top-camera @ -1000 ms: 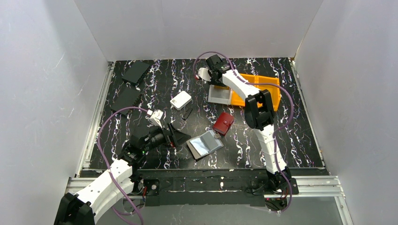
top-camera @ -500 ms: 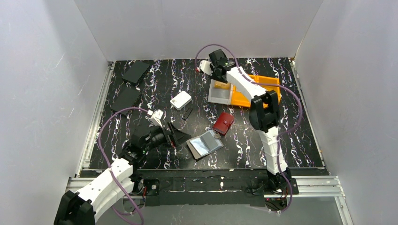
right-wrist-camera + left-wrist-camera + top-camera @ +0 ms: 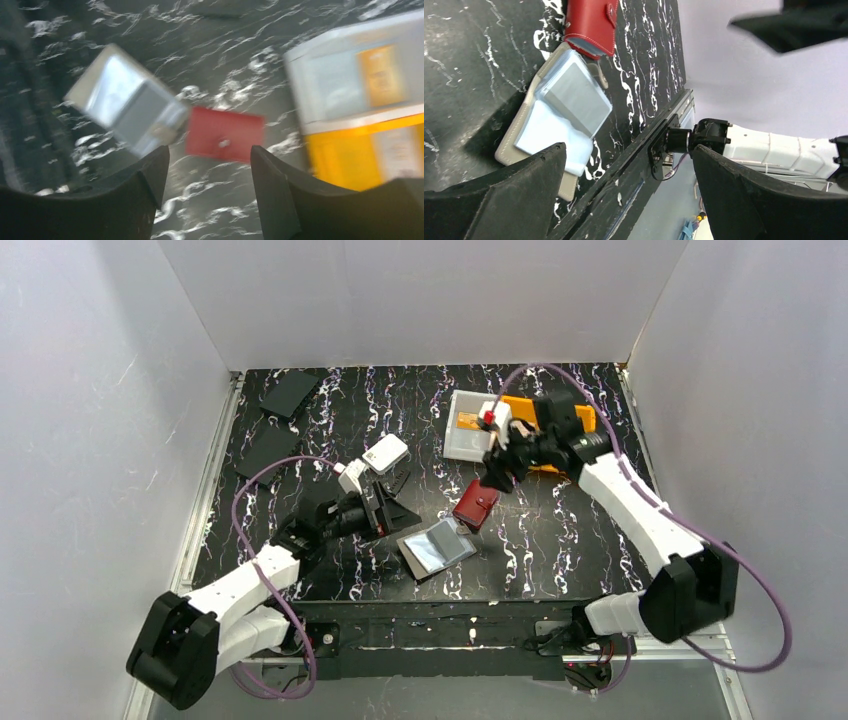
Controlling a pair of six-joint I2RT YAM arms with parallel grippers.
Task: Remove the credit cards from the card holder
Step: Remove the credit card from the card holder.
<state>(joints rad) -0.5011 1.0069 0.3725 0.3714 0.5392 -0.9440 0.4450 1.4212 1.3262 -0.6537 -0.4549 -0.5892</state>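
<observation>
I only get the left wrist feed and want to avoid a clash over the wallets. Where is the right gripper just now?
Observer: The right gripper hangs just beyond the red wallet, on the side away from the card holder.
Operator: Is it carrying a card?
Observer: No, its fingers stand apart with nothing between them.
Operator: Is any card out of the holder?
Observer: An orange card lies in a pale tray farther back on the right.
</observation>
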